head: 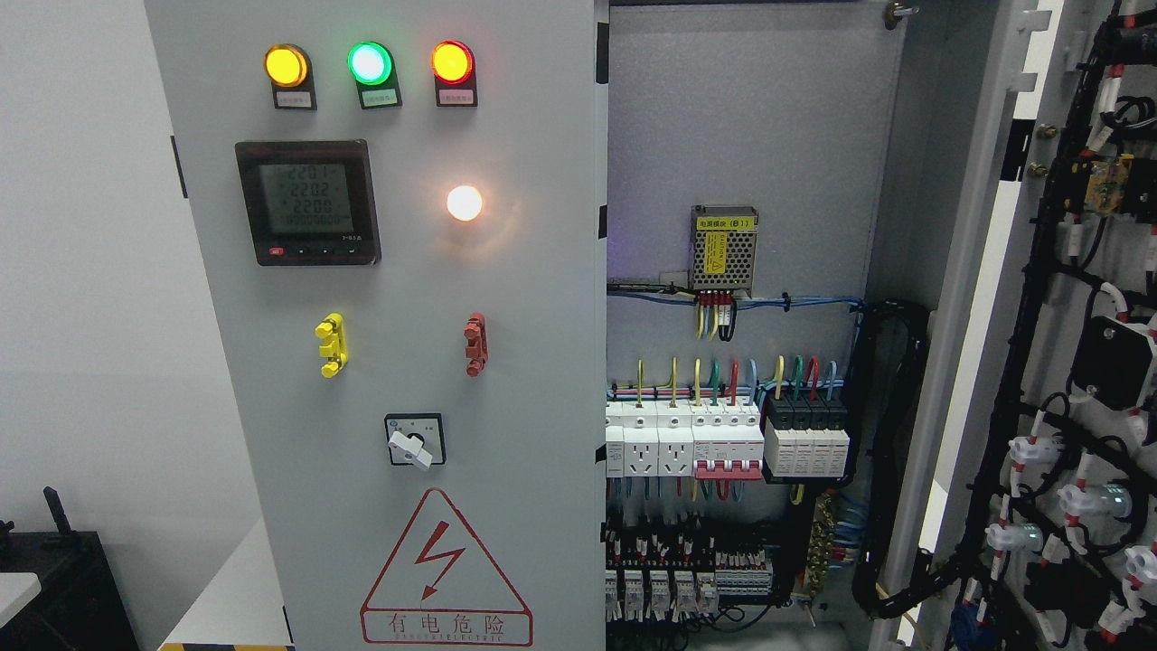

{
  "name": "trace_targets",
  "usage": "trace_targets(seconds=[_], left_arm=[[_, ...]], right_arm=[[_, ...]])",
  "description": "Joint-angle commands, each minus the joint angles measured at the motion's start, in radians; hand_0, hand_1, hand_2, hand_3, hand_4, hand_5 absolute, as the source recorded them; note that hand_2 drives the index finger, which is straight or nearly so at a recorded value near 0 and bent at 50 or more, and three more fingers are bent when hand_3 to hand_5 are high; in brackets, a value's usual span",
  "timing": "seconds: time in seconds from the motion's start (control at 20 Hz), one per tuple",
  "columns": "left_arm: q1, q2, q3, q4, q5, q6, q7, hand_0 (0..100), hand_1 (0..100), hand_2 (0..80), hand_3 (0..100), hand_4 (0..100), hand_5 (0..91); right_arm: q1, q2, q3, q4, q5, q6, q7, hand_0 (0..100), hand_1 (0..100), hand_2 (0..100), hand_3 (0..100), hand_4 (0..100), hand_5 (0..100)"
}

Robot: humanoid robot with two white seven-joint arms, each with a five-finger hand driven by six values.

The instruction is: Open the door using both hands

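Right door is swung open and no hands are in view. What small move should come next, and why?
Probably bring a hand up to the left door, at its right edge. It looks closed, its lamps and meter facing the camera, while the right door already stands wide open, showing the breakers.

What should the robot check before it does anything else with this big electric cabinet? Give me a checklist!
1. Right door swung open: ok, its wired inner side faces us at the picture's right.
2. Left door open: not ok, it looks shut, its front panel facing us.
3. Robot's hands in view: not ok, neither hand shows.
4. Cabinet switched off: not ok, the yellow lamp, green lamp and red lamp glow and the meter shows digits.
5. Breakers and wiring reachable: ok, nothing stands in front of them.
6. Handle on the left door: cannot tell, none is visible.
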Motion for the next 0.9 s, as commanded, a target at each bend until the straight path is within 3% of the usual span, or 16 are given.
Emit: trace_targets(seconds=[0.0, 0.05, 0.2, 0.4, 0.6, 0.7, 0.85], left_arm=[[-0.113, -0.277, 0.297, 0.5, -0.247, 0.01, 0.043, 0, 0, 0.0, 0, 4, 0.0], [-0.115, -0.28, 0.338, 0.5, -0.298, 0.012, 0.074, 0, 0, 0.0, 0, 4, 0.0], [-0.115, -0.283, 0.387, 0.501, -0.329, 0.021, 0.112, 0, 0, 0.0, 0, 4, 0.0], [-0.115, -0.286, 0.424, 0.501, -0.335, 0.146, 0.125, 0, 0, 0.0, 0, 4, 0.0], [-0.105, -0.286, 0.498, 0.504, -0.435, 0.173, 0.125, 0, 0, 0.0, 0, 4, 0.0], [-0.081, -0.285, 0.544, 0.501, -0.496, 0.171, 0.125, 0, 0, 0.0, 0, 4, 0.0], [-0.059, -0.285, 0.584, 0.497, -0.532, 0.17, 0.126, 0, 0, 0.0, 0, 4, 0.0]], right_arm=[[0.016, -0.012, -0.001, -0.096, 0.001, 0.0, -0.001, 0, 0, 0, 0, 0, 0], [0.034, -0.013, -0.001, -0.135, 0.001, 0.0, -0.001, 0, 0, 0, 0, 0, 0], [0.08, -0.039, -0.001, -0.257, -0.002, 0.0, -0.001, 0, 0, 0, 0, 0, 0], [0.183, -0.058, 0.001, -0.46, -0.002, -0.002, -0.001, 0, 0, 0, 0, 0, 0], [0.298, -0.087, -0.002, -0.697, 0.0, -0.008, -0.002, 0, 0, 0, 0, 0, 0], [0.361, -0.117, -0.004, -0.796, -0.002, -0.055, -0.002, 0, 0, 0, 0, 0, 0], [0.462, -0.144, -0.013, -0.919, -0.005, -0.114, -0.002, 0, 0, 0, 0, 0, 0]])
